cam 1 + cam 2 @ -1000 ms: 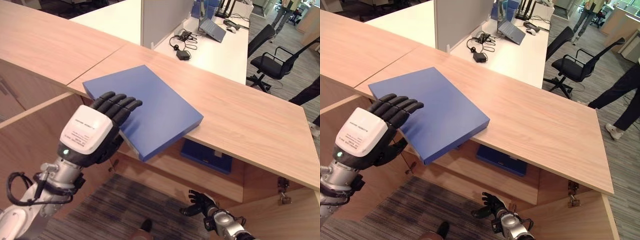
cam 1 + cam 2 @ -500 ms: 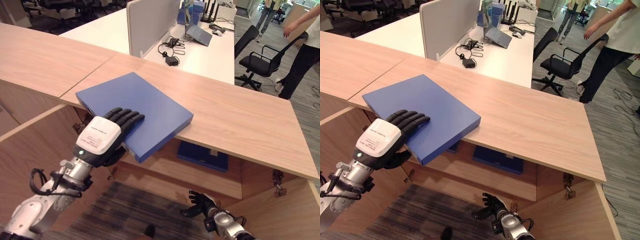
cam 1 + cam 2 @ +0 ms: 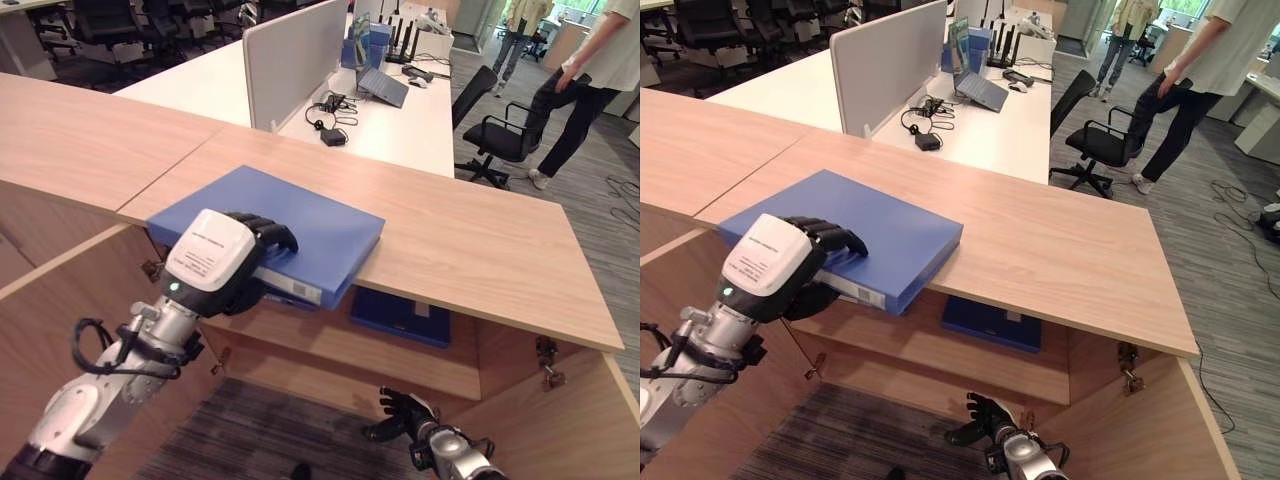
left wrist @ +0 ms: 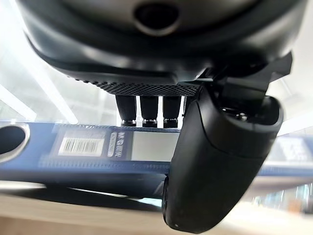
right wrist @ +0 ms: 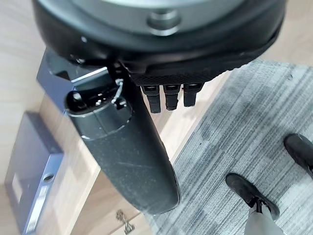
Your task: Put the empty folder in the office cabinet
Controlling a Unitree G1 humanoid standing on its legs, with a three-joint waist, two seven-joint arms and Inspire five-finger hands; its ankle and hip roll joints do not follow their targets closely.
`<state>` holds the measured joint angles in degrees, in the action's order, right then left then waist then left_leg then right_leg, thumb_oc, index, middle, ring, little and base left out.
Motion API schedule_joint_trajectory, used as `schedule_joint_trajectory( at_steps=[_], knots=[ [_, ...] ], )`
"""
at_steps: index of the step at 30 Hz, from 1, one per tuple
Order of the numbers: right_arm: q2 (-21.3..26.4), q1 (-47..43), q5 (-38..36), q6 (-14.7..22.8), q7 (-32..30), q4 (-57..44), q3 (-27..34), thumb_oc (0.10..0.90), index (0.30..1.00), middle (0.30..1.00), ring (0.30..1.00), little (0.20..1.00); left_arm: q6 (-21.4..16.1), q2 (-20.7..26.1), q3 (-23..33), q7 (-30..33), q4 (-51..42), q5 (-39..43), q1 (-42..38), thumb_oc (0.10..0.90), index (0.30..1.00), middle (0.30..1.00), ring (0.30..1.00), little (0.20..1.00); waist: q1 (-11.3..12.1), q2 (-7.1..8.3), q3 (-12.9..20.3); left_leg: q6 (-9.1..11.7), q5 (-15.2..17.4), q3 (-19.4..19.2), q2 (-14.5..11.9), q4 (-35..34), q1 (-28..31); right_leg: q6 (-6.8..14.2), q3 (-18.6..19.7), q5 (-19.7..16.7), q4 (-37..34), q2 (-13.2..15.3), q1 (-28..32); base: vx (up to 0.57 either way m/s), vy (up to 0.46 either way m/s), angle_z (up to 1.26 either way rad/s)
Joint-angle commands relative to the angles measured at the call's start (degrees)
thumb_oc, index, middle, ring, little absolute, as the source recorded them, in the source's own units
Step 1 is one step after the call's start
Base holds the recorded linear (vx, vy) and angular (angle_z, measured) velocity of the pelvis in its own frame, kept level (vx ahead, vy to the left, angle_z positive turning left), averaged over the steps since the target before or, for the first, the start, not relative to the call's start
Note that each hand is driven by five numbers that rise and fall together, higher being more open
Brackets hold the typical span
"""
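At the cabinet top's [image 3: 480, 250] front edge, my left hand [image 3: 215, 262] pinches the blue folder's [image 3: 300, 215] overhanging spine; it seems stiff, light, probably slick.

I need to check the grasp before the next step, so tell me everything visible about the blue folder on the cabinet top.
The blue folder is a thick, rigid binder with a matte cover, a white label and a round finger hole on its spine. It lies flat on the wooden cabinet top, its spine edge jutting over the front edge above the open cabinet. The left hand grips that edge, fingers curled on top, thumb beneath.
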<state>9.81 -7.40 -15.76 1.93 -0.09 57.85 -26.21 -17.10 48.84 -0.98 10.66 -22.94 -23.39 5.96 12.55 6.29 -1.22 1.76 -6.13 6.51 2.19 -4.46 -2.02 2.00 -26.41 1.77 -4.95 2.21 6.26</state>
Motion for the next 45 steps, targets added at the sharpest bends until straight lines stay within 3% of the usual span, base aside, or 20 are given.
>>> schedule_joint_trajectory(
  at_steps=[1, 2, 4, 5, 6, 8, 13, 15, 19, 25, 29, 32, 41, 45],
  knots=[
    [1.59, -5.18, 0.83, 2.58, -0.71, 0.11, 0.45, 0.800, 0.900, 0.900, 0.900, 0.900, -1.01, -0.17, -2.31, -7.36, -2.12, 16.85, 3.57, 0.400, 0.300, 0.300, 0.300, 0.300, -1.28, 1.46, 1.62, -0.52, 6.93, 1.65, -0.02, -0.54, 0.63, 3.43, 4.08, 0.76, 1.95, 1.39, -2.65, 0.00, 0.000, 0.00],
    [1.50, -5.41, 0.94, 2.35, -0.21, 1.00, 0.49, 0.800, 0.900, 0.900, 0.900, 0.900, -1.00, -0.66, -2.54, -12.12, -4.79, 28.07, 4.09, 0.400, 0.300, 0.300, 0.300, 0.300, -1.26, 1.09, 1.63, -0.54, 6.90, 1.61, -0.03, -0.54, 0.71, 3.42, 4.06, 0.79, 1.96, 1.35, -2.46, 0.00, 0.000, 0.00],
    [1.16, -5.59, 0.75, 2.32, 0.33, 2.75, 0.39, 0.800, 0.900, 0.900, 0.900, 0.900, 0.20, -0.70, -1.64, -16.14, -6.49, 40.92, 4.96, 0.400, 0.300, 0.300, 0.300, 0.300, -1.27, 0.67, 1.58, -0.55, 6.81, 1.62, -0.09, -0.54, 0.79, 3.42, 3.89, 0.70, 2.06, 1.41, -2.43, 0.00, 0.000, 0.00],
    [0.73, -5.93, 0.67, 2.36, 1.36, 3.76, -0.17, 0.800, 0.900, 0.900, 0.900, 0.900, 2.14, 0.91, -2.35, -21.85, -7.64, 54.75, 4.96, 0.400, 0.300, 0.300, 0.300, 0.300, -1.14, 0.31, 1.56, -0.44, 7.05, 1.53, -0.14, -0.54, 1.13, 3.41, 3.96, 0.83, 2.15, 1.31, -2.20, 0.00, 0.000, 0.00],
    [0.72, -5.99, 0.67, 2.37, 1.37, 3.78, -0.14, 0.800, 0.900, 0.900, 0.900, 0.900, 2.16, 0.95, -2.27, -21.94, -7.66, 54.88, 4.94, 0.400, 0.300, 0.300, 0.300, 0.300, -1.23, 0.37, 1.61, -0.51, 6.77, 1.60, -0.04, -0.54, 0.89, 3.44, 3.87, 0.62, 2.10, 1.40, -2.38, 0.00, 0.000, 0.00],
    [0.24, -6.33, 0.84, 2.69, 2.69, 3.99, -1.80, 0.800, 0.900, 0.900, 0.900, 0.900, 4.80, 0.30, -5.06, -26.65, -6.26, 71.15, 3.14, 0.400, 0.300, 0.300, 0.300, 0.300, -1.36, 0.41, 1.72, -0.40, 6.70, 1.53, -0.05, -0.54, 0.89, 3.44, 4.00, 0.48, 2.01, 1.39, -2.27, -0.01, -0.004, 0.04],
    [0.19, -6.43, 1.05, 3.74, 3.67, 4.05, -3.14, 0.800, 0.900, 0.900, 0.900, 0.900, 7.14, -1.57, -9.07, -29.60, -3.31, 81.87, 1.66, 0.400, 0.300, 0.300, 0.300, 0.300, -1.48, 0.63, 1.70, -0.31, 6.62, 1.42, -0.14, -0.54, 0.84, 3.34, 4.37, 0.50, 2.04, 1.26, -2.32, 0.00, -0.001, 0.01],
    [-0.11, -6.62, 1.16, 4.15, 4.67, 4.36, -3.90, 0.800, 0.900, 0.900, 0.900, 0.900, 9.78, -2.69, -12.02, -32.31, 0.82, 86.95, 1.23, 0.400, 0.300, 0.300, 0.300, 0.300, -1.83, 0.62, 1.69, -0.28, 6.55, 1.15, -0.12, -0.54, 0.82, 3.37, 4.64, 0.48, 2.01, 1.14, -2.38, -0.01, -0.003, -0.06],
    [0.70, -6.78, 0.83, 4.32, 5.26, 3.11, -3.80, 0.800, 0.900, 0.900, 0.900, 0.900, 12.11, -4.50, -14.21, -34.04, 5.52, 90.83, 2.59, 0.400, 0.300, 0.300, 0.300, 0.300, -2.11, 0.41, 1.53, -0.33, 6.51, 1.10, -0.24, -0.54, 0.89, 3.35, 5.00, 0.49, 2.17, 1.17, -2.45, 0.00, 0.002, -0.08],
    [1.10, -6.44, 0.60, 4.36, 5.36, 3.51, -3.01, 0.800, 0.900, 0.900, 0.900, 0.900, 13.18, -0.79, -14.85, -35.91, 7.54, 87.94, 5.89, 0.400, 0.300, 0.300, 0.300, 0.300, -2.08, -0.09, 1.65, -0.52, 6.49, 1.14, -0.17, -0.54, 0.89, 3.48, 4.86, 0.36, 2.25, 1.23, -2.45, 0.00, 0.000, 0.00],
    [1.70, -6.57, 0.95, 4.06, 5.46, 4.09, -2.70, 0.800, 0.900, 0.900, 0.900, 0.900, 13.85, 3.22, -16.80, -37.45, 13.84, 80.90, 7.63, 0.400, 0.300, 0.300, 0.300, 0.300, -2.07, -0.56, 1.78, -0.54, 6.47, 0.98, -0.17, -0.54, 0.92, 3.60, 4.79, 0.30, 2.28, 1.27, -2.48, 0.00, 0.002, 0.01],
    [2.01, -6.91, 1.16, 3.57, 5.25, 4.73, -2.74, 0.800, 0.900, 0.900, 0.900, 0.900, 13.61, 3.04, -18.48, -37.55, 22.97, 74.34, 9.20, 0.400, 0.300, 0.300, 0.300, 0.300, -1.82, -0.88, 1.65, -0.54, 6.57, 0.83, -0.24, -0.54, 1.10, 3.61, 4.91, 0.46, 2.40, 1.29, -2.37, 0.00, 0.000, 0.00],
    [6.52, -9.15, 8.88, 2.75, 2.41, 1.70, -2.60, 0.800, 0.900, 0.900, 0.900, 0.900, 11.52, 3.48, -14.01, -36.89, 27.82, 65.88, 13.72, 0.400, 0.300, 0.300, 0.300, 0.300, -1.81, -1.52, 1.72, -0.76, 6.29, 1.15, -0.17, -0.54, 0.55, 3.86, 4.66, 0.15, 2.44, 1.60, -2.97, 0.00, 0.000, 0.00],
    [11.71, -9.76, 8.82, 3.35, 2.45, -6.98, -0.52, 0.800, 0.900, 0.900, 0.900, 0.900, 10.31, 3.01, -11.04, -36.72, 28.32, 65.71, 14.06, 0.400, 0.300, 0.300, 0.300, 0.300, -1.99, -1.65, 1.87, -0.85, 6.30, 1.20, -0.03, -0.54, 0.58, 3.99, 4.69, 0.07, 2.40, 1.77, -2.97, 0.00, 0.008, 0.00]
  ],
)
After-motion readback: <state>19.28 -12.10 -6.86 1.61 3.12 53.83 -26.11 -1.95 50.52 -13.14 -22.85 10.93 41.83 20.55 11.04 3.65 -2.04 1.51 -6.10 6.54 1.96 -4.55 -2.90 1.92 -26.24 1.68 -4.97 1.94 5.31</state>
